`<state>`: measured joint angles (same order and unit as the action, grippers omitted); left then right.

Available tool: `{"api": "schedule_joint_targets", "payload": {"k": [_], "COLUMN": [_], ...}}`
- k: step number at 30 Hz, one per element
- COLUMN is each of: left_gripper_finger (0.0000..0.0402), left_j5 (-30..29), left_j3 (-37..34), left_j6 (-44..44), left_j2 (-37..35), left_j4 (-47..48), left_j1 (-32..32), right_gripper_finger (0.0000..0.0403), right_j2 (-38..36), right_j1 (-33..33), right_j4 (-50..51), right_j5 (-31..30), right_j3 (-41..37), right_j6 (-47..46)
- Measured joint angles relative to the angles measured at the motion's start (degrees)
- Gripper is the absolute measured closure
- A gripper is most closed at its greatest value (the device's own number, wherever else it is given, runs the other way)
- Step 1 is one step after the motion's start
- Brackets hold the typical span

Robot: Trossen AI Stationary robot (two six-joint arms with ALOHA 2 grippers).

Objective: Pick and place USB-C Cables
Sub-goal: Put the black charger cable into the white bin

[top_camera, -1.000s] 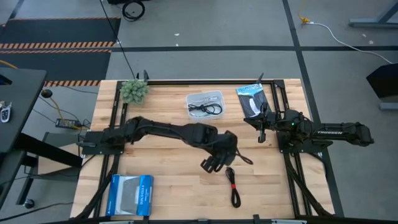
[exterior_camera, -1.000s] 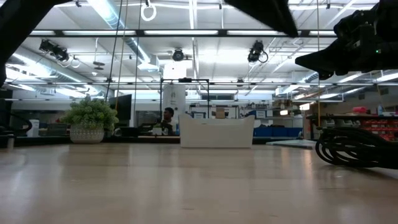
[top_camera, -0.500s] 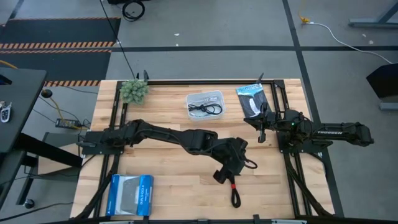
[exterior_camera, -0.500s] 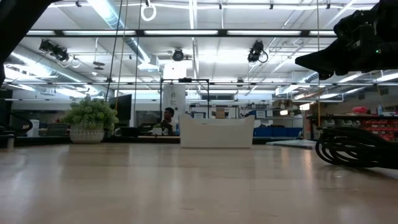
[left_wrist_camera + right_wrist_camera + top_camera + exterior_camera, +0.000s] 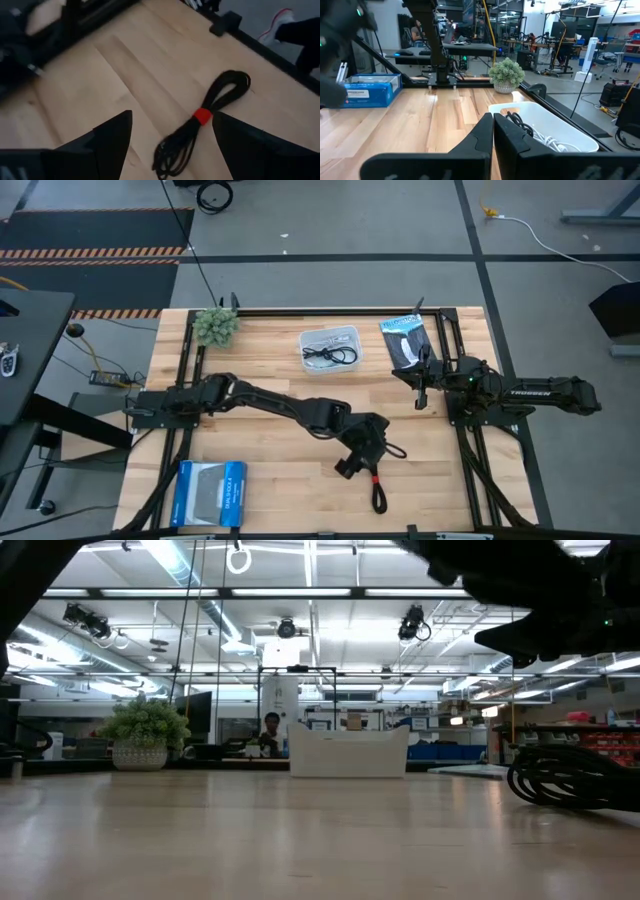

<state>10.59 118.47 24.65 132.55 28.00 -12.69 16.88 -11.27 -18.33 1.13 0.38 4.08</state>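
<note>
A black USB-C cable with a red band (image 5: 377, 485) lies bundled on the wooden table near its front edge; the left wrist view shows it (image 5: 200, 122) lengthwise ahead of the fingers. My left gripper (image 5: 356, 467) (image 5: 172, 145) hangs open well above the cable's far end, tipped downward and touching nothing. More cables, one black (image 5: 519, 121) and one white (image 5: 555, 142), rest inside a clear bin (image 5: 330, 348) at the far middle. My right gripper (image 5: 420, 387) (image 5: 493, 137) waits shut at the right, level above the table.
A blue box (image 5: 208, 492) lies at the near left, a small potted plant (image 5: 215, 326) at the far left, and a black-and-white packet (image 5: 405, 340) right of the bin. Black frame rails (image 5: 185, 380) run along the table's sides. Bare wood surrounds the banded cable.
My left gripper has swung toward the table's near edge and sunk toward the banded cable, tipping further downward. Its fingers have stayed open. The cable has not moved.
</note>
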Motion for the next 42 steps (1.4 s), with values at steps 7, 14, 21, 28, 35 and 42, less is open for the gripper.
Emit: {"api": "schedule_joint_targets", "payload": {"k": [7, 14, 21, 28, 35, 42], "left_gripper_finger": [0.0116, 0.0131, 0.0165, 0.0197, 0.0220, 0.0230], "left_j5": [0.2, 0.2, 0.1, 0.2, 0.1, -0.4], "left_j3": [-4.9, -4.9, -4.8, -5.0, -4.8, -4.8], "left_j6": [-1.9, -9.5, -7.1, -5.7, -3.8, -3.8], "left_j2": [0.0, 0.0, 2.4, 4.9, 7.4, 6.8], "left_j4": [-1.7, -12.5, -22.6, -15.8, -8.4, 0.9], "left_j1": [-0.1, 0.0, -0.8, -0.7, -0.7, -0.6], "right_gripper_finger": [0.0383, 0.0383, 0.0383, 0.0383, 0.0383, 0.0383], "right_j2": [0.0, 0.0, 0.0, 0.0, 0.0, 0.0], "right_j1": [0.0, 0.0, 0.0, 0.0, 0.0, 0.0], "right_j4": [0.0, 0.0, 0.0, -0.2, -0.1, 0.0], "right_j5": [0.0, 0.0, 0.0, 0.0, 0.0, 0.0], "right_j3": [0.0, 0.0, 0.0, 0.0, 0.0, 0.0], "right_j6": [0.0, 0.0, 0.0, 0.0, 0.0, 0.0]}}
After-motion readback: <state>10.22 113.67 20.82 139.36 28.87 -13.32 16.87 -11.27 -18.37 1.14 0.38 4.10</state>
